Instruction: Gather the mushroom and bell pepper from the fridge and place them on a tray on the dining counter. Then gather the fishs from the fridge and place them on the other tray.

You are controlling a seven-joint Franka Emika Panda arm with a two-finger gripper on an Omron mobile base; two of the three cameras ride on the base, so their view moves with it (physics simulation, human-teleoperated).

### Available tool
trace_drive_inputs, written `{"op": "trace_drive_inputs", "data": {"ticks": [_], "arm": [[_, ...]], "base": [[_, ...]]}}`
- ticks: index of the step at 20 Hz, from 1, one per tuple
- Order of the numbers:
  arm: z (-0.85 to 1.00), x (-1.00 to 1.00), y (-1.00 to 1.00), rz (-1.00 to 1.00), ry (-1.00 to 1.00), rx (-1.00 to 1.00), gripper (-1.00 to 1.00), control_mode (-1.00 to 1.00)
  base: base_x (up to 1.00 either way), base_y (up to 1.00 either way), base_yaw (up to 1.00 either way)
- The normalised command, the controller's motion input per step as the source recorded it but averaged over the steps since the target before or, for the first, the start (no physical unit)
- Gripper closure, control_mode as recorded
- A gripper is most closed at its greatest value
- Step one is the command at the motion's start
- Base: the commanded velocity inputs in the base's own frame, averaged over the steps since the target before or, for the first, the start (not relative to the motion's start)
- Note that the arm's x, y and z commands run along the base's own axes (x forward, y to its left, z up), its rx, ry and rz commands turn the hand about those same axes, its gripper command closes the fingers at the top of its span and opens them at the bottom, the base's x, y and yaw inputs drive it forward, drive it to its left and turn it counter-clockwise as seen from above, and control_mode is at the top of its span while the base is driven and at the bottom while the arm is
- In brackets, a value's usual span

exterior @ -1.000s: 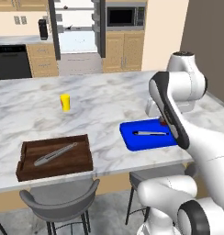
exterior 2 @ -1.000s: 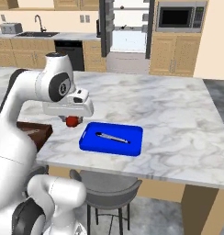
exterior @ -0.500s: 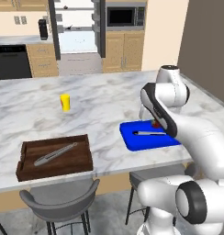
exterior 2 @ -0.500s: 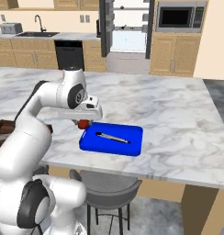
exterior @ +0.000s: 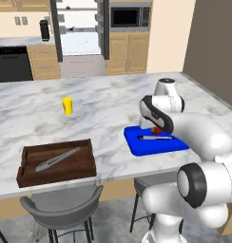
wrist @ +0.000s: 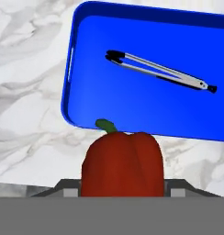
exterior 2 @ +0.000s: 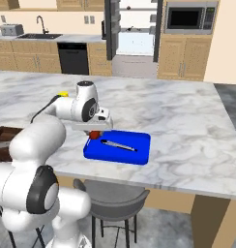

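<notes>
With the claw (wrist: 122,193) clamped on the bell pepper (wrist: 122,164) just short of the blue tray's (wrist: 146,105) near rim, carry it further in, clear of the tongs (wrist: 160,71), before letting go.

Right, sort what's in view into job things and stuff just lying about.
Job things: bell pepper held in the gripper; blue tray; brown tray; dining counter; fridge.
Lying about: tongs in the blue tray; yellow cup; stool; microwave.
</notes>
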Motion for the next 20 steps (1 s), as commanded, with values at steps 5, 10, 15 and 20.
{"op": "trace_drive_inputs", "data": {"ticks": [5,10,15,20], "arm": [[-0.45,0.59,0.00,0.00,0.00,0.00,1.00,-1.00],[-0.44,0.50,0.00,0.00,0.00,0.00,1.00,-1.00],[-0.39,0.47,0.00,0.00,0.00,0.00,1.00,-1.00],[-0.35,0.18,0.00,0.01,0.00,0.00,1.00,-1.00]], "base": [[0.00,0.00,0.00],[0.00,0.00,0.00],[0.00,0.00,0.00],[0.00,0.00,0.00]]}}
